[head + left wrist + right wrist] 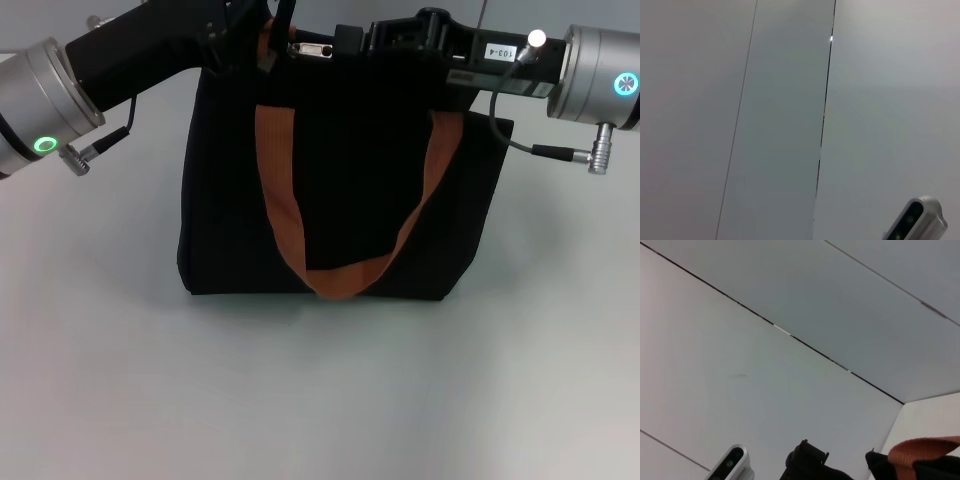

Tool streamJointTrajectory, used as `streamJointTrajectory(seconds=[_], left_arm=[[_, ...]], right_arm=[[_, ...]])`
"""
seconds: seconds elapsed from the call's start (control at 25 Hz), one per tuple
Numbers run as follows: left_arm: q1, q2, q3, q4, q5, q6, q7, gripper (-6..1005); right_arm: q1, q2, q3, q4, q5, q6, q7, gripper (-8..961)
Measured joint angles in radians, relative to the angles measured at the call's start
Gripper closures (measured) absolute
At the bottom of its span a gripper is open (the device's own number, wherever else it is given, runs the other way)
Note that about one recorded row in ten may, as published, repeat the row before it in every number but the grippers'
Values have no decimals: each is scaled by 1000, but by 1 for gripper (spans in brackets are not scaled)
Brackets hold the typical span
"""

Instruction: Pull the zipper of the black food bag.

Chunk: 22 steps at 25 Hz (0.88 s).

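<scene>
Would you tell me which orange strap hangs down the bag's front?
The near strap, looping down the black food bag; the other stays at the top by the left hand.

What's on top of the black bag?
Both grippers, left gripper and right gripper, sit at the top edge of the black food bag. They cover the zipper, so it can't be seen.
</scene>
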Motion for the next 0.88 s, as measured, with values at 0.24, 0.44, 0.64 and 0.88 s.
streamJointTrajectory(seconds=[0.24, 0.44, 0.64, 0.88], left_arm=[[0, 0, 0, 0, 1, 1, -3, 979], [0, 0, 0, 0, 1, 5, -4, 979], [0, 0, 0, -1, 1, 5, -4, 979], [0, 0, 0, -2, 1, 9, -4, 979]], right_arm=[[-1, 1, 2, 1, 0, -8, 18, 923], [-1, 3, 3, 1, 0, -6, 23, 910], [6, 4, 0, 10, 0, -1, 24, 872], [11, 5, -3, 16, 0, 9, 25, 873]])
